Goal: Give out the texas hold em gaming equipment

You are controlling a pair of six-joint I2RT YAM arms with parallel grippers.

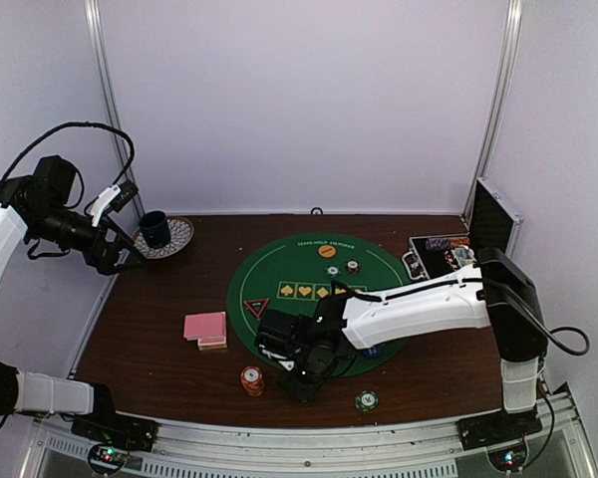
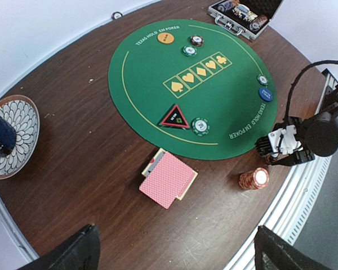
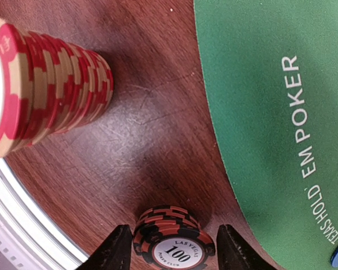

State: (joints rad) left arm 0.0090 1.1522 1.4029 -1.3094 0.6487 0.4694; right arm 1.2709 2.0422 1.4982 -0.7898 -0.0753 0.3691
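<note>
The right hand (image 3: 174,232) brackets a black-and-red chip stack (image 3: 173,250) on the worktop (image 3: 152,129) beside the green poker mat (image 3: 253,112); whether it pinches, I cannot tell. The left hand (image 2: 176,229) hangs spread wide.

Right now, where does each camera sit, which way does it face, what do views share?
Top external: above, behind the bases, looking down on the table; left arm, right arm show.
Left wrist: high at left, facing down across the green mat; open left fingers at bottom.
Right wrist: low over the table, facing black-red chips between right fingers.
Shared: red chip stack, all three.
</note>
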